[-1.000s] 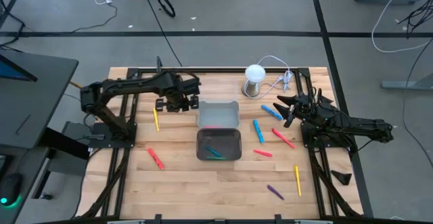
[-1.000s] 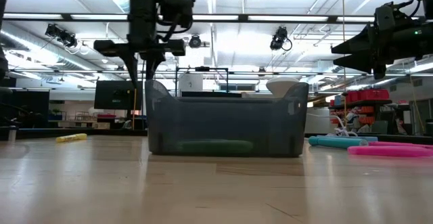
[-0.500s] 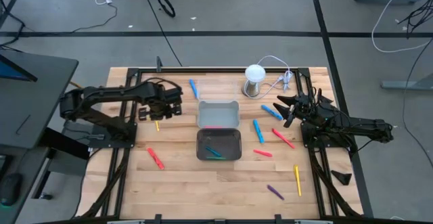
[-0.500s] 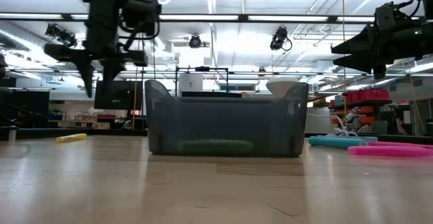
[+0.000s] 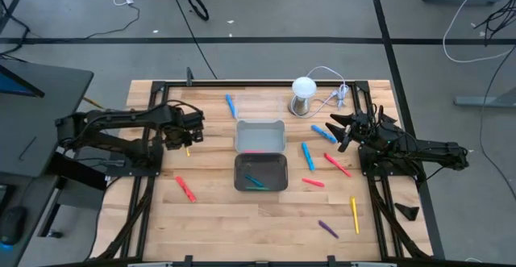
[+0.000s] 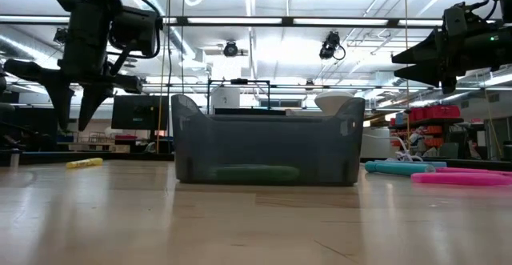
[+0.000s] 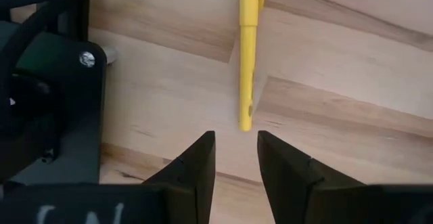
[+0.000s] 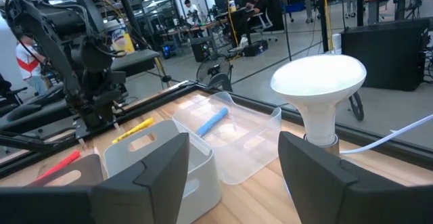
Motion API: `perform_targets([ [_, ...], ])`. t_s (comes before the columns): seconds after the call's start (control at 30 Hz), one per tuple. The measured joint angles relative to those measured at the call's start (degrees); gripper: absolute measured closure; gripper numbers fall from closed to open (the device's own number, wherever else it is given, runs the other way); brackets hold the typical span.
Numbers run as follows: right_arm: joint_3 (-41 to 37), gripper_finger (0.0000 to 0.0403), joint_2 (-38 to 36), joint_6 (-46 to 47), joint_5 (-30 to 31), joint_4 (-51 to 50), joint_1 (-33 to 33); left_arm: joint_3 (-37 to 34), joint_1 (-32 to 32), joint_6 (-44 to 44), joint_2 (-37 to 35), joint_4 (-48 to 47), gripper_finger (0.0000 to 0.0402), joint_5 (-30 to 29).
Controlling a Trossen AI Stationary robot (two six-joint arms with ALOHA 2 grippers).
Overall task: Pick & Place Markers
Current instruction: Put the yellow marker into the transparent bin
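Note:
Markers lie scattered on the wooden table. A yellow marker (image 7: 247, 55) lies flat near the left side, also visible in the high view (image 5: 188, 148). My left gripper (image 7: 233, 139) hangs just above the yellow marker's one end, pointing down, open by a narrow gap with nothing between its fingers; in the low view the left gripper (image 6: 74, 114) is clear of the table. Blue markers (image 5: 307, 156), red markers (image 5: 338, 164) and a purple marker (image 5: 327, 228) lie at the right. My right gripper (image 5: 337, 130) waits open at the right, level.
A light grey tray (image 5: 260, 136) and a dark tray (image 5: 260, 173) holding a few markers stand mid-table. A white-domed cylinder (image 5: 303, 96) with a cable stands at the far side. A red marker (image 5: 185, 189) lies near left, a blue marker (image 5: 231, 106) far centre.
My left gripper has travelled from beside the light grey tray toward the table's left edge and has come down, ending over the yellow marker. The gap between its fingers looks unchanged. The markers and the right arm have stayed put.

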Motion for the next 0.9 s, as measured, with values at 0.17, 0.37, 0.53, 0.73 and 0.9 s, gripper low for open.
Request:
perform_targets([
  [0.17,0.0,0.0172,0.0,0.0,0.0,0.0,0.0,-0.4,0.6,0.2,-0.2,0.9,0.0284,0.0],
  [0.37,0.0,0.0172,0.0,0.0,0.0,0.0,0.0,-0.4,1.4,0.4,-0.1,3.3,0.0284,-1.5],
  [0.53,0.0,0.0172,0.0,0.0,0.0,0.0,0.0,-3.2,1.5,0.3,-0.1,7.4,0.0284,-1.1],
  [0.73,0.0,0.0172,0.0,0.0,0.0,0.0,0.0,-6.4,1.5,0.1,-0.1,10.7,0.0284,-0.6],
  [0.9,0.0,0.0172,0.0,0.0,0.0,0.0,0.0,-8.4,1.5,0.1,-0.1,11.8,0.0284,-1.4],
])
